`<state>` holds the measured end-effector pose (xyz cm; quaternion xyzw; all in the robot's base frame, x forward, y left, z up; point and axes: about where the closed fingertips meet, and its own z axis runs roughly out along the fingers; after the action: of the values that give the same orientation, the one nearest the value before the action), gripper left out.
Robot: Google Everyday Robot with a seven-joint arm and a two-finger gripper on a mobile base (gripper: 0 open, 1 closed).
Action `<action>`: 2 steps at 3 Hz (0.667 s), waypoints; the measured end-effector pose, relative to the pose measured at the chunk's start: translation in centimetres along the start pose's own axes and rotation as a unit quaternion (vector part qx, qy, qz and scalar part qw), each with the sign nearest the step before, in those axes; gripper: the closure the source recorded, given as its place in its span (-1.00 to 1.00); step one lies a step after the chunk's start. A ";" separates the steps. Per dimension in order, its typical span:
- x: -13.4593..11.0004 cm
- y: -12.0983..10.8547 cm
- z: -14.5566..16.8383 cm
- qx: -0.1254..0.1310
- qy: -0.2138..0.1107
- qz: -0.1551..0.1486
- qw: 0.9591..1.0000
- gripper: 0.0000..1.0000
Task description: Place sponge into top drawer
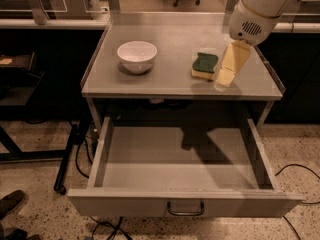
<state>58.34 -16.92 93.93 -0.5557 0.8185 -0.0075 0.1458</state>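
The sponge (204, 66), dark green scrub layer on yellow foam, lies flat on the grey table top (170, 79), right of centre. My pale yellow gripper (226, 77) hangs from the white arm just to the right of the sponge, its tip well above the table surface and beside the sponge, not around it. The top drawer (180, 204) is pulled fully open below the table, its floor bare, with a small metal loop handle (185, 210) on the front panel.
A white bowl (137, 55) stands on the left half of the table top. Cables (82, 149) and a black stand leg lie on the floor at the left. A shoe (11, 203) shows at the bottom left corner.
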 end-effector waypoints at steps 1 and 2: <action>0.0 0.2 -0.1 0.000 -0.004 0.000 1.000 -1.00; -1.5 -1.4 1.4 -0.004 -0.014 0.019 1.000 -1.00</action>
<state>60.52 -15.86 93.14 -0.5409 0.8265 0.0061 0.1558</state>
